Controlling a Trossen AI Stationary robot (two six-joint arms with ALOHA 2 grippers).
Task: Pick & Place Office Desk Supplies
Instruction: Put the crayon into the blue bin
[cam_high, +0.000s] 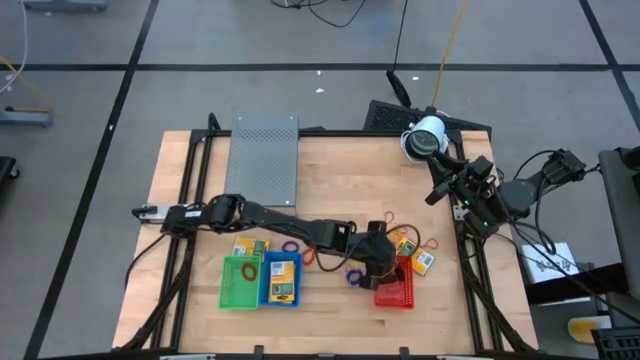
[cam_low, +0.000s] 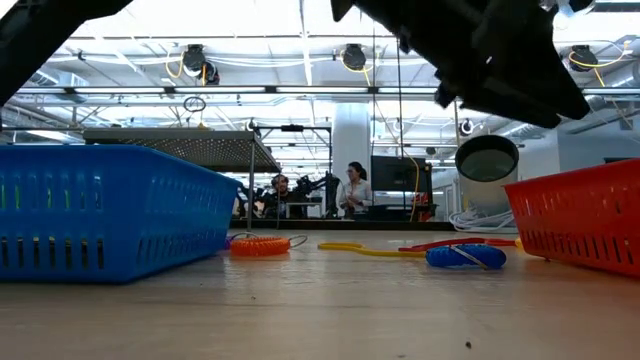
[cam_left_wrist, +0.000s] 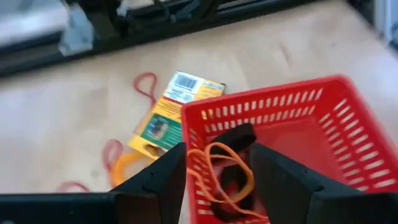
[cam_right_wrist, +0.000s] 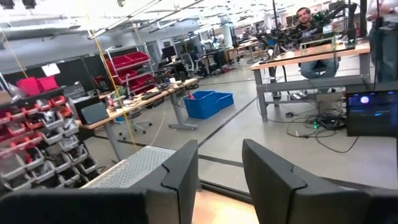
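Up close in the left wrist view, the left gripper (cam_left_wrist: 214, 180) hangs over the red basket (cam_left_wrist: 348, 124), fingers spread, an orange rubber band (cam_left_wrist: 221, 168) looped loosely between them above a black clip (cam_left_wrist: 233, 138) on the basket floor; whether the band is pinched or already free cannot be told. The risk here is that the band snags on a finger and rides back out when the arm lifts. A yellow packet (cam_left_wrist: 174, 109) lies on the desk (cam_left_wrist: 62, 118) just outside the basket. From above, the left arm reaches across to that red basket (cam_high: 398, 292), beside the blue basket (cam_high: 281, 279) and green basket (cam_high: 240, 282); the right gripper (cam_high: 440, 185) waits at the desk's edge. The right wrist view shows its fingers apart, holding nothing.
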